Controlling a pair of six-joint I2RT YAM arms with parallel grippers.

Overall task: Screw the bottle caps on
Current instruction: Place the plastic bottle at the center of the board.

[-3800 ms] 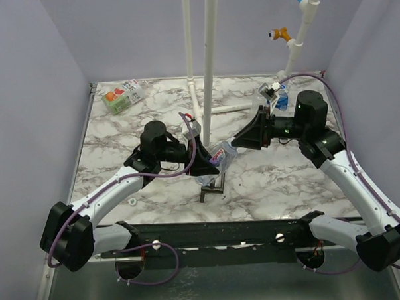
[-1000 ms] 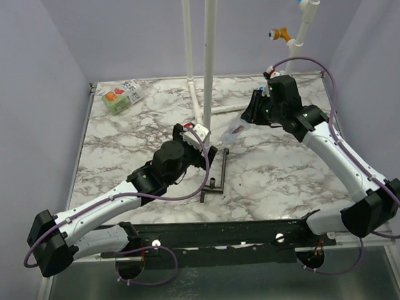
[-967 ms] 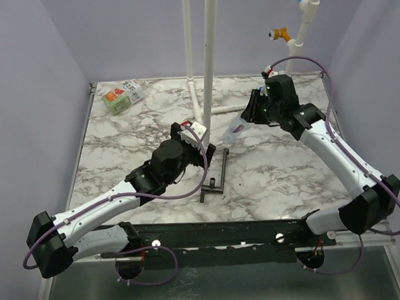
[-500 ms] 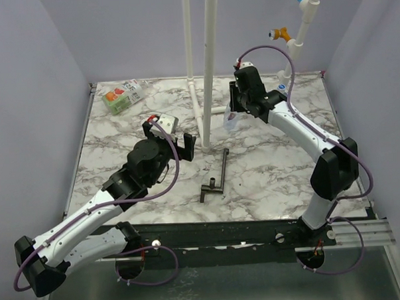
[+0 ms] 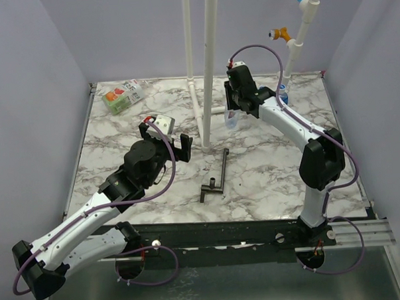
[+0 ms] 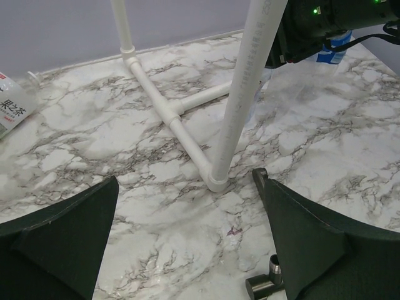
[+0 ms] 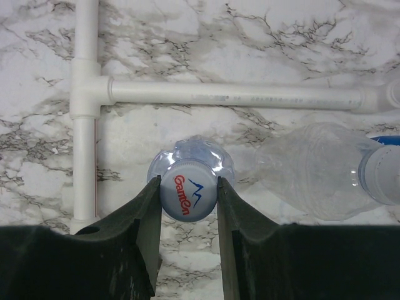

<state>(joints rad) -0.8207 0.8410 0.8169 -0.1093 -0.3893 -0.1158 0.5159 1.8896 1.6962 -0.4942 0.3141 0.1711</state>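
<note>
Spreads marbled under everything as the table (image 5: 106, 141), with white pipes (image 5: 211, 56) rising from it. Hangs left as the left gripper (image 6: 185, 178), jaws spread wide, holding nothing. Reaches far, just right of the pipes, as the right gripper (image 7: 187, 186). Stands upright beneath it as a clear bottle (image 7: 194, 145), long axis vertical, neck pointing up at the wrist camera. Lies flat mid-table as the black T-tool (image 5: 221, 168). Sits atop the bottle's neck as the white printed cap (image 7: 187, 199), pinched on both sides by the right fingers (image 7: 145, 212).
</note>
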